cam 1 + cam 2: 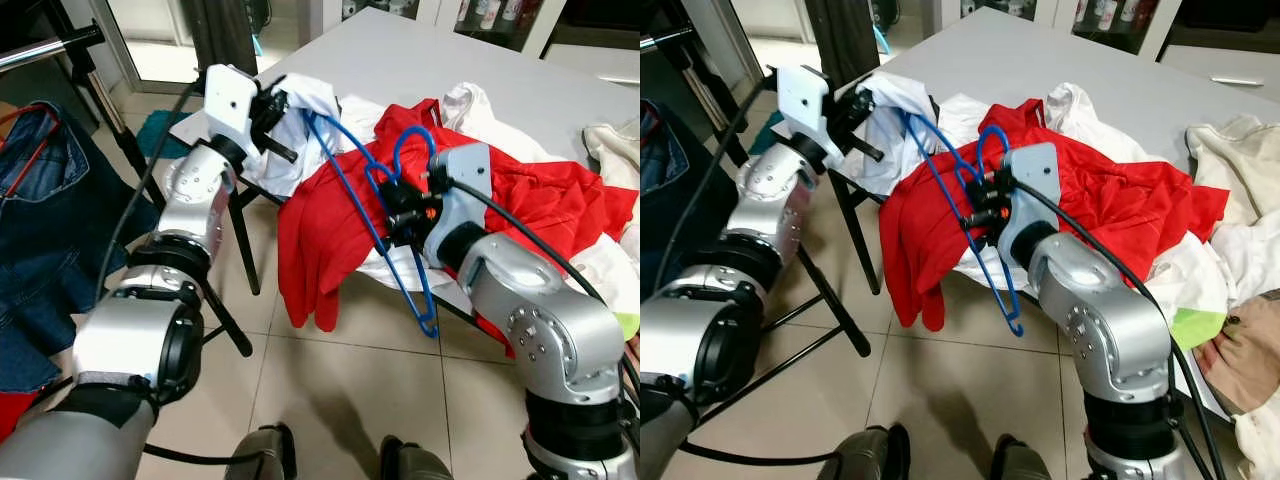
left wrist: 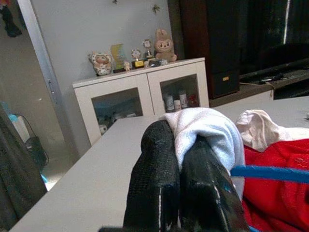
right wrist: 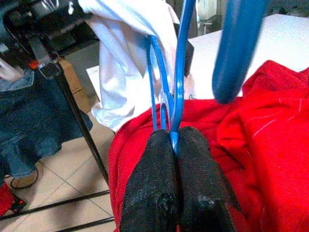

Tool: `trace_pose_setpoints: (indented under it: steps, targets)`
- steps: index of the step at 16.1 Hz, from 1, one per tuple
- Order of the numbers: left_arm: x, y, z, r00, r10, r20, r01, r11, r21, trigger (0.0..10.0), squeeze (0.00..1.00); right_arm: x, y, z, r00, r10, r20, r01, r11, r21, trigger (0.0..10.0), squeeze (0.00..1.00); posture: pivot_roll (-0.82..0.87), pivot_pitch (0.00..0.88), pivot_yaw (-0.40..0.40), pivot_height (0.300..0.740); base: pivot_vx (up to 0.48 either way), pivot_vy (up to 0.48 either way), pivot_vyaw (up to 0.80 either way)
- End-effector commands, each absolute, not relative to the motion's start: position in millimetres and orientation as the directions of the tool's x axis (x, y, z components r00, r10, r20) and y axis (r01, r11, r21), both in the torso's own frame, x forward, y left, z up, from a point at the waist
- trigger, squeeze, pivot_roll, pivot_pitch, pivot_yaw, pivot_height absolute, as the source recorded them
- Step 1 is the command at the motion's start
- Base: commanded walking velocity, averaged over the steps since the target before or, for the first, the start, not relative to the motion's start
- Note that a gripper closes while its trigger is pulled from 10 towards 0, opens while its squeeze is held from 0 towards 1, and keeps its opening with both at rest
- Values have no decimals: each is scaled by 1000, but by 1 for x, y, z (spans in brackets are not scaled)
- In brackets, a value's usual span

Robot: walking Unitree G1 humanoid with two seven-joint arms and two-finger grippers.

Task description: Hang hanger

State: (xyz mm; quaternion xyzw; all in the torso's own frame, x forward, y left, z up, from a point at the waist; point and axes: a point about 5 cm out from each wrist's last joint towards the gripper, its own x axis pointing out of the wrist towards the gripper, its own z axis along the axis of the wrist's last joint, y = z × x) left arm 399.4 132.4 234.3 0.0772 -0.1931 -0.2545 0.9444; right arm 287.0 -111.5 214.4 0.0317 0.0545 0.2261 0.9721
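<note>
1. Hanger, one, blue: it lies across the red garment at the surface edge, its neck clamped in the right end effector, likely so it can be lifted clear.
2. The left end effector is closed on one white garment, probably pulling it onto the hanger's arm.
3. One clothes rack stands to the left, presumably the destination.

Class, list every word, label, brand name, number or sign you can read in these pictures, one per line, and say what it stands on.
No text can be read.
Bottles in the white glass-door cabinet: labels too small and blurred.
Orange spot on the dark cupboard: too blurred.
Left gripper on the white cloth and right gripper on the blue wire hanger: no markings.
</note>
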Motion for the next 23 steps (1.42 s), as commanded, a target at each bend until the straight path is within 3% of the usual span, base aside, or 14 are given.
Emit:
trace_pose_setpoints:
  steps: [1, 10, 15, 21, 23]
  targets:
    - [397, 125, 236, 774, -536, 337, 470, 843, 261, 0, 0, 292, -110, 219, 910, 408, -70, -399, 910, 110, 10000, 0, -13, 98, 70, 740, 0, 0, 0]
    - [385, 79, 242, 684, -594, 423, 538, 803, 258, 0, 0, 310, -98, 234, 951, 309, 16, -305, 929, 208, 10000, 0, -3, 89, 67, 740, 0, 0, 0]
    - [377, 62, 238, 670, -594, 445, 567, 797, 209, 0, 0, 317, -110, 235, 975, 218, 34, -220, 950, 221, 10000, 0, -5, 83, 73, 740, 0, 0, 0]
    - [367, 63, 247, 643, -591, 487, 570, 794, 210, 0, 0, 328, -132, 233, 990, 139, 13, -139, 977, 161, 10000, 0, 7, 70, 67, 740, 0, 0, 0]
    - [356, 53, 227, 624, -664, 413, 604, 744, 285, 2588, 0, 332, -132, 250, 985, 150, 85, -163, 971, 173, 10000, 0, 11, 67, 65, 740, 0, 0, 0]
